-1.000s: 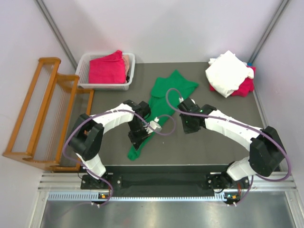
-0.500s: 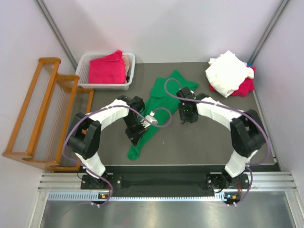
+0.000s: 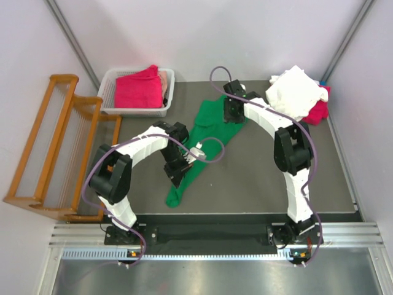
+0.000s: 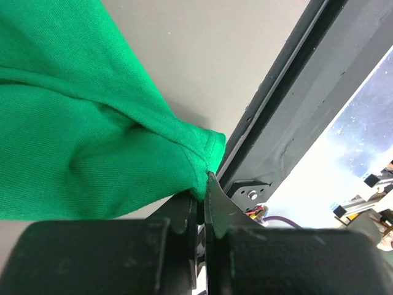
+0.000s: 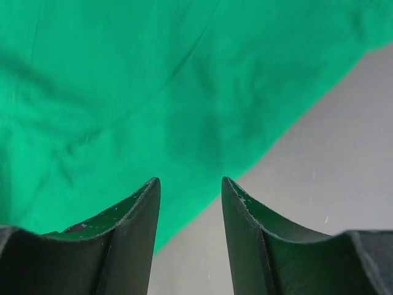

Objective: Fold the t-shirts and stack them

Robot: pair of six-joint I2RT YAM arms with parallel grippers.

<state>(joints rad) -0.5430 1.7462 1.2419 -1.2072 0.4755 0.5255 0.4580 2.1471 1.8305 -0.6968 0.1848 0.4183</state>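
Top view, bottom centre: bare dark worktop (image 3: 258, 178). The green t-shirt (image 3: 209, 129) lies on it mid-frame as a long bunched strip, with its narrow end at lower left and its wider end at upper right.

The left tool (image 3: 177, 172) is at the strip's left edge, just above the narrow end. In the left wrist view the left tool (image 4: 203, 187) has its fingers pressed together, pinching a hemmed fold of the green t-shirt (image 4: 92, 123). The cloth fills the left half of that frame, with grey worktop (image 4: 233, 49) at the top and right.

The right tool (image 3: 232, 114) is at the strip's upper right end, over the wide part. In the right wrist view the right tool (image 5: 189, 181) has its fingers spread with nothing between them. The green t-shirt (image 5: 153, 80) is spread below and ahead of the tips, its edge runs diagonally under the gap, and bare worktop (image 5: 319, 184) shows at lower right. Whether the tips touch the cloth is unclear.

In the far right corner, the white t-shirt (image 3: 295, 95) is crumpled on top of a crimson t-shirt (image 3: 319, 114), near the right tool but apart from it.

At far left, a white basket (image 3: 110, 80) holds a red t-shirt (image 3: 138, 89). An orange wooden rack (image 3: 55, 147) stands at the left edge of the frame, beside the worktop.
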